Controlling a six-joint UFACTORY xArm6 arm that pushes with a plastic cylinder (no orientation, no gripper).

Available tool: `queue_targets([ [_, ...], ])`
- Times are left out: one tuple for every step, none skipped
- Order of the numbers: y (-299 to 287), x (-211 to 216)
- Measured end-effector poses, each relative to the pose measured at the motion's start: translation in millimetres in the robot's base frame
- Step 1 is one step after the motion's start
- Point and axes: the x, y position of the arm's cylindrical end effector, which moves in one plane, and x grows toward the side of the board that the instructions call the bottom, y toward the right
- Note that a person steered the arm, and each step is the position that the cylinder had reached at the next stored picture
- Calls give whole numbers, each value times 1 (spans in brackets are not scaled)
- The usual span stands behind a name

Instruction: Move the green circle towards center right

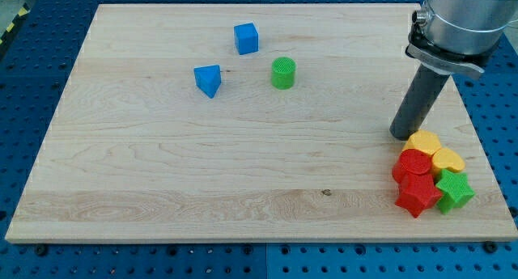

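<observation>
Pale maple-coloured wood forms the board [162,166] on which all blocks lie, itself resting on a blue perforated table [32,259]. We carry no pincer, so nothing is held or clamped: our arm ends in a dark rod [421,101] descending from a grey cylindrical body [465,16] at the view's top right, and our tip [402,136] rests on the wood at about 3 o'clock from the board's centre. The green circle [283,72] stands upright at roughly 12 o'clock from the centre, well apart from our tip and lying at about 10 o'clock from it. A blue cube [247,38] sits near the circle at its 10 o'clock, and a blue triangular block [208,79] lies at its 9 o'clock; none of these three touch. Near the board's lower right corner, just beside our tip at its 5 o'clock, five blocks are packed together: a yellow hexagonal block, a yellow heart-shaped block [424,141] [447,159], a red block [411,165] of unclear shape, a red star [418,194], and a green star [455,189]. The yellow hexagon appears almost in contact with our tip, though we cannot tell whether they touch.
</observation>
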Motion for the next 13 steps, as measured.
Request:
queue_targets([
  [0, 4],
  [0, 4],
  [-2, -13],
  [-3, -69],
  [-19, -117],
  [-83, -146],
  [-158, -170],
  [-203, -169],
  [-195, -145],
  [-177, -127],
  [-151, -119],
  [-126, -110],
  [-103, -92],
])
